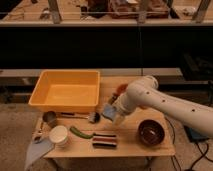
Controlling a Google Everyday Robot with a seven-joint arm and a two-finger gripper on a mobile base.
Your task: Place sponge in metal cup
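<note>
The sponge (108, 110), a small blue-grey pad, is held at the end of my white arm (150, 97), well above the middle of the wooden table (130, 146). My gripper (115, 114) is shut on it, close to the right wall of the yellow tub. The metal cup (49, 118), small and dull grey, stands upright near the table's left edge, in front of the tub's left corner. It is well to the left of the gripper and nothing is over it.
A yellow tub (65, 90) fills the back left. A white cup (59, 135) and a pale cloth (37, 150) sit at the front left. A brush (92, 117), a green item (80, 132) and a striped block (104, 141) lie between. A maroon bowl (151, 132) is at the right, and an orange bowl (121, 90) is behind the arm.
</note>
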